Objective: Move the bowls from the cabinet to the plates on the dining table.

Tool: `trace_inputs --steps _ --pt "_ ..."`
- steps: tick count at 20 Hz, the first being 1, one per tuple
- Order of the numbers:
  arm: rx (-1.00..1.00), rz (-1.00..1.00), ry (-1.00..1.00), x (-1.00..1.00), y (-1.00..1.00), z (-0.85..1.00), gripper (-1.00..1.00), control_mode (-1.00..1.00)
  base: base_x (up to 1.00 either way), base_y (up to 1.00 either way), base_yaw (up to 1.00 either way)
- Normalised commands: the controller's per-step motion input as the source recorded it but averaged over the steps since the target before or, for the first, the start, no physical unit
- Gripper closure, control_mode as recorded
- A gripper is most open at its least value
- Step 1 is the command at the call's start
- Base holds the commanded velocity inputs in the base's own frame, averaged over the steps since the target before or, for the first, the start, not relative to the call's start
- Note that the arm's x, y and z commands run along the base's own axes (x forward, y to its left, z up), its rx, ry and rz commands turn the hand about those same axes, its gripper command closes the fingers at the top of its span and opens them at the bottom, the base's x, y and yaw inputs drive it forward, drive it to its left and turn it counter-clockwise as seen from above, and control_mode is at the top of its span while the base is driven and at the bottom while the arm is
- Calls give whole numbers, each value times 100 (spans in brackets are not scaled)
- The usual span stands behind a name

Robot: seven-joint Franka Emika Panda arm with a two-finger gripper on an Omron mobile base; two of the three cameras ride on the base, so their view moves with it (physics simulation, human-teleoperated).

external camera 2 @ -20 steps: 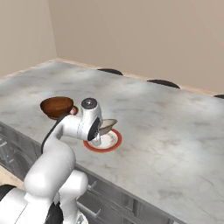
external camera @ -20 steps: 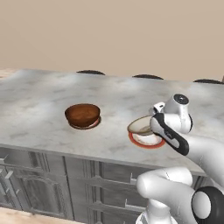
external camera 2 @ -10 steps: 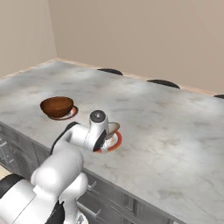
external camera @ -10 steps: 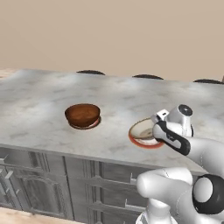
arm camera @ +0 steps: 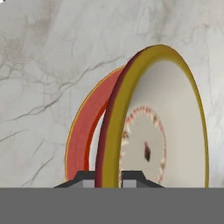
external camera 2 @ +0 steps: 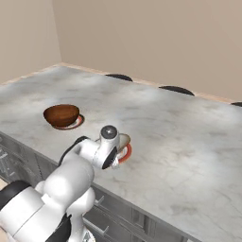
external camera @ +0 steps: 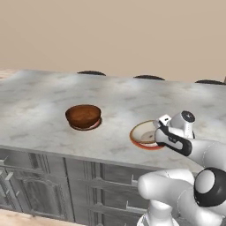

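Observation:
On the marbled dining table (external camera: 44, 92) the dark brown bowl (external camera: 83, 115) rests on a red-rimmed plate (external camera: 84, 128) at the left, also seen as the brown bowl (external camera 2: 61, 115) in the right base view. The cream bowl (external camera: 143, 132) lies tilted over the second plate (external camera: 148, 147) near the table's front edge. My gripper (external camera: 160, 131) is shut on that bowl's near rim. In the hand view the gripper (arm camera: 108, 178) pinches the rim of the cream bowl (arm camera: 166, 131), one fingertip on each side, with the plate (arm camera: 83, 135) behind it. My hand partly hides the cream bowl (external camera 2: 124, 140) in the right base view.
Dark round stool tops (external camera: 149, 77) line the table's far edge, with a beige wall behind them. Grey drawers and doors (external camera: 31, 185) run under the front edge. Bare marble (external camera 2: 189, 137) stretches to the right of the plates.
My hand has sunk a little toward the table with the cream bowl, bringing it lower over its plate. The brown bowl has not moved.

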Motion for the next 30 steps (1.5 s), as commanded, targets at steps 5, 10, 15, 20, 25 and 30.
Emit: trace_inputs --steps 5,10,15,20,25,30 --pt "0 0 1 0 -1 -13 100 -100 0 0 0" --pt "0 0 3 0 0 -10 -100 -100 0 0 0" --pt "0 0 1 0 0 -4 -100 -100 0 0 0" --pt "0 2 -1 -9 0 1 -100 -100 0 0 0" --pt "0 3 0 -21 0 22 -100 -100 0 0 0" --pt "0 3 9 -26 0 37 -100 -100 0 0 0"
